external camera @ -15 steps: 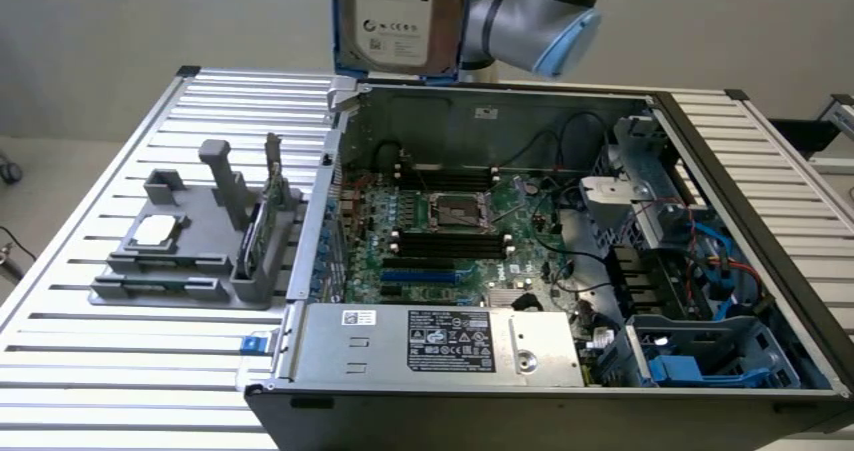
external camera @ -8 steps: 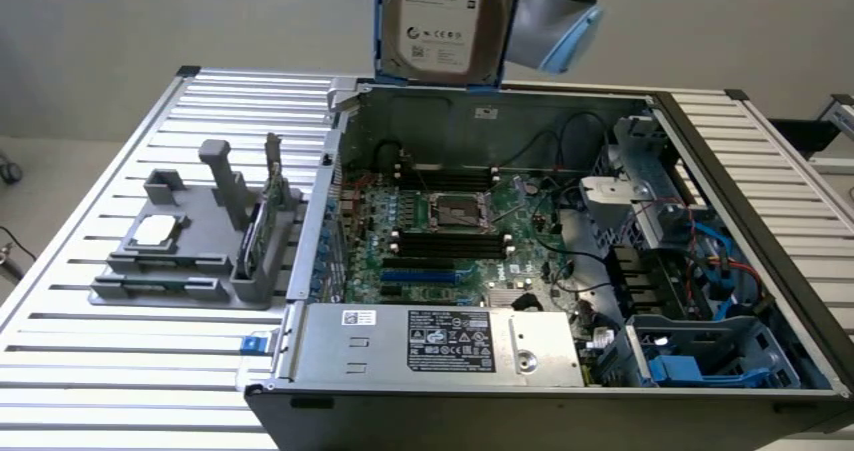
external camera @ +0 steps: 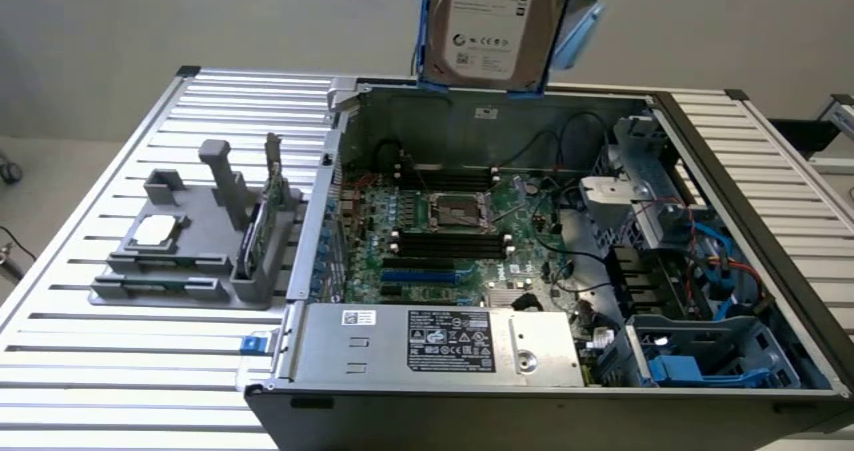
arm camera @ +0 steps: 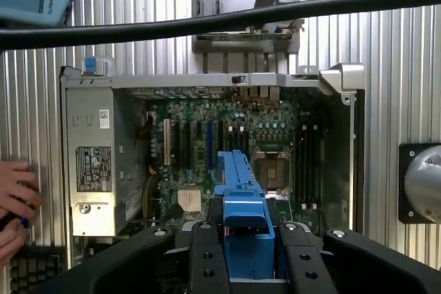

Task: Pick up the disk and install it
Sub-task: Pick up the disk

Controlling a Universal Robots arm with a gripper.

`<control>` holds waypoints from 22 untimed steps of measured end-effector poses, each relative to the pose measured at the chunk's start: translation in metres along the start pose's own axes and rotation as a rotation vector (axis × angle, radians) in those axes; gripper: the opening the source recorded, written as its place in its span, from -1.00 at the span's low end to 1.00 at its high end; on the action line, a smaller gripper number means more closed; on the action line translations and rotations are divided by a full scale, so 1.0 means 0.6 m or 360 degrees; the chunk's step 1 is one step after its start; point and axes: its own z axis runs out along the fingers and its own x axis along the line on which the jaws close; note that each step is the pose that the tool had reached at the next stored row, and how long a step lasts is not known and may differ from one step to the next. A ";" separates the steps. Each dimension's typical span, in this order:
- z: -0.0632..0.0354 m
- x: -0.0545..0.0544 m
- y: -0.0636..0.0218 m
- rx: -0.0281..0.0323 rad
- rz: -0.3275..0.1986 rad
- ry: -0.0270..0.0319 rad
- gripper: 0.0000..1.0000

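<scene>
While the disk (external camera: 487, 21) hangs in the air above the far wall of the open computer case (external camera: 467, 111), you are in the carrying stretch of the job: it is picked up but not yet installed. In the exterior view it stands on edge with its label facing the camera and its blue carrier frame round its edges, well clear of the motherboard (external camera: 447, 236) below. I judge the bay (external camera: 707, 356) with the blue fittings, in the case's corner at the exterior view's lower right, to be the likely seat. Reaching any slot calls for turning the disk to match the opening and lowering it past the cables (external camera: 587, 261) without snagging. The case lies on a ribbed metal table (external camera: 107, 371), with a grey fixture (external camera: 187, 261) beside it at the exterior view's left. A pale wall stands behind.

In the wrist view, the gripper (arm camera: 242, 246) stands about half closed. Its black fingers (arm camera: 207, 253) press on either side of the blue carrier frame, seen edge-on, so it has hold of the disk. Beyond it lie the motherboard and the grey power-supply box (arm camera: 93, 170). A person's hand (arm camera: 14, 201) shows just beside the case, so mind it.
</scene>
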 end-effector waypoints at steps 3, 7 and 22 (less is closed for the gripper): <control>-0.001 0.008 -0.019 -0.00009 0.0000 -0.00013 -0.35; -0.002 0.018 -0.040 -0.00065 -0.0001 -0.00045 -0.35; -0.005 0.068 -0.088 -0.00103 -0.0004 -0.00633 -0.35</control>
